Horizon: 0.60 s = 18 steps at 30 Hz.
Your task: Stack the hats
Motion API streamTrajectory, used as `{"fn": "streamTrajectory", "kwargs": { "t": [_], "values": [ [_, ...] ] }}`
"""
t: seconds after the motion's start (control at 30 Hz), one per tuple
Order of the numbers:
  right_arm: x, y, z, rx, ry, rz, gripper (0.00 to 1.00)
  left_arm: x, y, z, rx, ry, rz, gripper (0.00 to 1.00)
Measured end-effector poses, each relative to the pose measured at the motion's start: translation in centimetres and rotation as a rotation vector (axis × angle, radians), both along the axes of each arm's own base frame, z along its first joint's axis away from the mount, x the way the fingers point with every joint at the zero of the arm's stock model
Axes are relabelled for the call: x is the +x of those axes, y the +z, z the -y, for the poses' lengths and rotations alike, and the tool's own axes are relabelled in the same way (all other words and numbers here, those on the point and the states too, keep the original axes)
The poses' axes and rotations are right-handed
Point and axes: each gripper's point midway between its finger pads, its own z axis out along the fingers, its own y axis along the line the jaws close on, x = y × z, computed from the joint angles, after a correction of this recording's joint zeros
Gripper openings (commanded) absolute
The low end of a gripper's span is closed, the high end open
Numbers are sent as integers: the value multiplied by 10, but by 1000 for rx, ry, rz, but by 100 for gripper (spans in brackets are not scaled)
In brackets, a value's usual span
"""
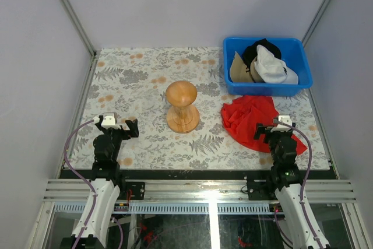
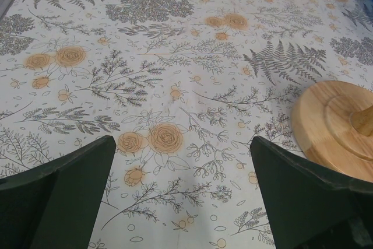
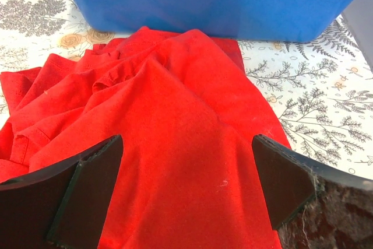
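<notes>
The hats lie heaped in a blue bin (image 1: 303, 65) at the back right: a white cap (image 1: 274, 67) on top, a black cap (image 1: 260, 47) behind it and a tan cap (image 1: 239, 69) at the left. A second tan cap is not distinguishable. My left gripper (image 1: 125, 125) is open and empty over the floral cloth at the front left, with its wide jaws showing in the left wrist view (image 2: 183, 193). My right gripper (image 1: 267, 131) is open and empty over a red cloth (image 1: 250, 115), a short way in front of the bin (image 3: 221, 1).
A round-topped wooden stand (image 1: 182, 106) stands mid-table; its base (image 2: 338, 129) shows right of my left gripper. The red cloth (image 3: 163, 132) lies crumpled in front of the bin. White walls with metal rails enclose the table on three sides.
</notes>
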Motion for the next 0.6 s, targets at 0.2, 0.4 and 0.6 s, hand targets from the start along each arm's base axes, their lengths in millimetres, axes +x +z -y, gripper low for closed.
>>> {"fn": "streamTrajectory", "kwargs": {
  "t": [0.2,0.4,0.6],
  "values": [
    [-7,-1,1,-1,-2,-43,99,-2,-2,0,0,0,-9,100],
    [-8,59,-1,39,2,82,99,-3,11,4,-21,-16,-62,100],
    [-4,107,4,101,-52,124,99,10,114,3,-154,34,34,100]
  ]
}}
